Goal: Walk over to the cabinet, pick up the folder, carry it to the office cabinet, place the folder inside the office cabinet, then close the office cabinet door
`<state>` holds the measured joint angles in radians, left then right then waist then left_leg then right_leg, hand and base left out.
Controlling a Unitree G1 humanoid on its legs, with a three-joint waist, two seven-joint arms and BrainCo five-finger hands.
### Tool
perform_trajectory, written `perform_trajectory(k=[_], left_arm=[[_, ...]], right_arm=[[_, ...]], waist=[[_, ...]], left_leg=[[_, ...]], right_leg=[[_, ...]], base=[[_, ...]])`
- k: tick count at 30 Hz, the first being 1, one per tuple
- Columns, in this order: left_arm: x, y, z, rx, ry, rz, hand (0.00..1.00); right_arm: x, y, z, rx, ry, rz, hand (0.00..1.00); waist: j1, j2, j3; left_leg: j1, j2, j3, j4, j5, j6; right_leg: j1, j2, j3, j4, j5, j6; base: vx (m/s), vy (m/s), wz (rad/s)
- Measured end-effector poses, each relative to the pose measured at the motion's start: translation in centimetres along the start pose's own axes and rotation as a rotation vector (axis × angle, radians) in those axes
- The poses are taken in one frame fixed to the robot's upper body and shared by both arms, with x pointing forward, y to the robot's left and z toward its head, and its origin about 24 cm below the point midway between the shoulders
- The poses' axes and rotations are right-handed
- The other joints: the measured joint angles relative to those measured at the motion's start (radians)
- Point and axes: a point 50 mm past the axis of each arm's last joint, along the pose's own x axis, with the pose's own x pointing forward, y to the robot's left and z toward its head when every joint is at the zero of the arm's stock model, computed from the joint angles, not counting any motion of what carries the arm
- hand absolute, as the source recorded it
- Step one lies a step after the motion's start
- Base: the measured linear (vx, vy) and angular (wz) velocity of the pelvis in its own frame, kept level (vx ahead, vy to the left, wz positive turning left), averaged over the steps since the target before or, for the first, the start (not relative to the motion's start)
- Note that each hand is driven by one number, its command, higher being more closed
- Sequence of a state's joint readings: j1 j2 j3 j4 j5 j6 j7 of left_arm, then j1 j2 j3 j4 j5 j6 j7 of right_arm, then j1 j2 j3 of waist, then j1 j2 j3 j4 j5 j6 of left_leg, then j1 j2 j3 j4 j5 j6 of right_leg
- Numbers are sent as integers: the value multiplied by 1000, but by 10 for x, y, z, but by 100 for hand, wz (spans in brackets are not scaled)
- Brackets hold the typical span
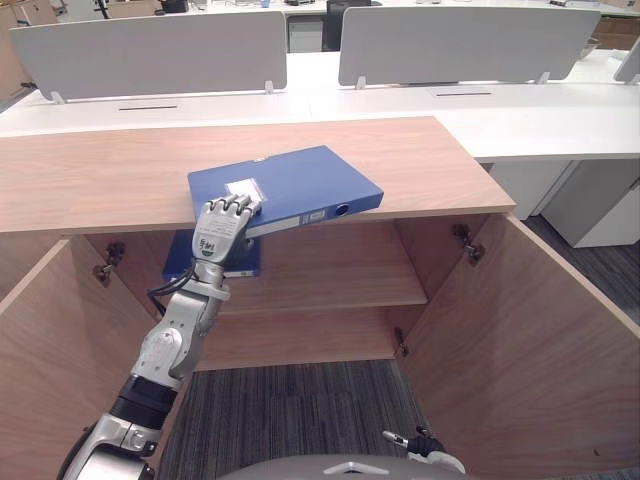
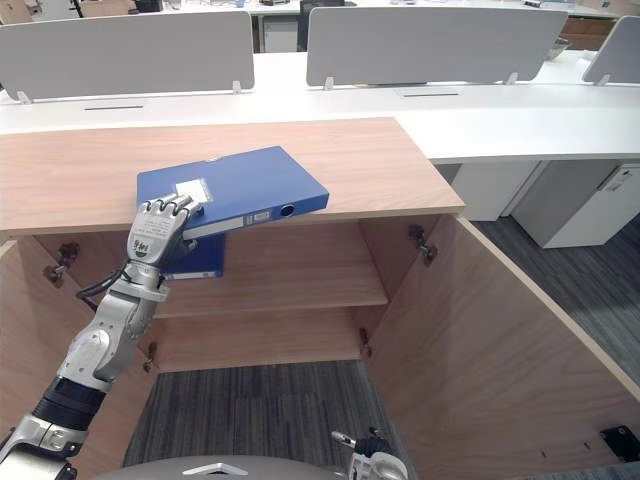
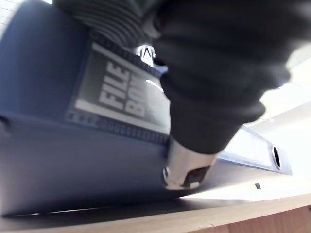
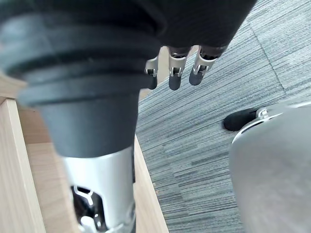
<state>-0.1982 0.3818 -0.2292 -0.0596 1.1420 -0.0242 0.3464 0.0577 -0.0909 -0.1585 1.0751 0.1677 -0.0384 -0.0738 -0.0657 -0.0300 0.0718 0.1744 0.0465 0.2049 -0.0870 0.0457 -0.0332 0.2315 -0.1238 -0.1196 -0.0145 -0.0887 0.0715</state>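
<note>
A blue folder (image 1: 290, 185) lies on the wooden top of the open office cabinet (image 1: 100, 180), its front part jutting over the edge. My left hand (image 1: 222, 232) grips its near left corner, fingers curled over the cover by a small white label. In the left wrist view the folder's spine (image 3: 73, 145) sits right under the hand (image 3: 209, 87). A second blue folder (image 1: 178, 255) lies on the cabinet's inner shelf (image 1: 330, 270), directly below the hand. My right hand (image 1: 425, 445) hangs low in front of the cabinet, its fingers (image 4: 175, 73) relaxed over the carpet and holding nothing.
Both cabinet doors stand wide open: the right door (image 1: 530, 330) and the left door (image 1: 50, 370) flank me. White desks (image 1: 520, 110) with grey divider panels (image 1: 150, 50) run behind the cabinet. Grey carpet (image 1: 300, 410) covers the floor.
</note>
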Motion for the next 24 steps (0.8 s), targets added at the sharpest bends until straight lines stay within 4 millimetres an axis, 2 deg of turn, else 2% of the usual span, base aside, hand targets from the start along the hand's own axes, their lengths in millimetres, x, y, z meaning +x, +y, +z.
perform_trajectory(k=[4, 9, 11, 13, 18, 21, 24], left_arm=[[2, 7, 6, -12, -32, 31, 100], [4, 31, 38, -187, -119, 149, 100], [3, 47, 64, -392, -172, 243, 100], [3, 59, 76, -516, -199, 306, 100], [-3, 88, 84, -789, -201, 467, 100], [-9, 101, 83, -969, -175, 537, 100], [-16, 108, 75, -1092, -127, 589, 100]], right_arm=[[0, 1, 1, -19, -7, 7, 0], [0, 0, 3, -45, -16, 11, 0], [1, 2, 7, -79, -34, 21, 0], [1, 6, 11, -97, -58, 18, 0], [-4, 22, 27, -79, -156, 62, 0], [-12, 36, 49, -26, -279, 112, 0], [-30, 55, 86, 56, -474, 192, 0]], waist=[[0, 0, 0], [2, 3, -3], [6, 7, -6], [1, 12, -8], [2, 26, -17], [5, 28, -18], [7, 24, -17]], left_leg=[[0, 0, 0, 0, -1, 0], [-15, 1, 2, 1, 0, 0], [-20, 2, 15, 6, 2, 1], [-22, 4, 20, 6, 2, 2], [-19, 11, 47, 5, 2, 3], [-19, 11, 52, 6, 6, 4], [-20, 11, 61, 6, 9, 5]], right_leg=[[0, 0, 0, 0, 1, 1], [-21, 0, 9, 9, 5, 8], [-38, 0, 30, 18, 7, 11], [-48, 2, 44, 28, 7, 11], [-70, 8, 77, 45, 7, 11], [-79, 10, 83, 57, 8, 12], [-93, 10, 95, 63, 8, 14]], base=[[0, 0, 0], [-4, -1, -1], [-12, -2, -15], [-31, -5, -16], [-46, -9, -17], [-45, -9, -5], [-66, -4, -8]])
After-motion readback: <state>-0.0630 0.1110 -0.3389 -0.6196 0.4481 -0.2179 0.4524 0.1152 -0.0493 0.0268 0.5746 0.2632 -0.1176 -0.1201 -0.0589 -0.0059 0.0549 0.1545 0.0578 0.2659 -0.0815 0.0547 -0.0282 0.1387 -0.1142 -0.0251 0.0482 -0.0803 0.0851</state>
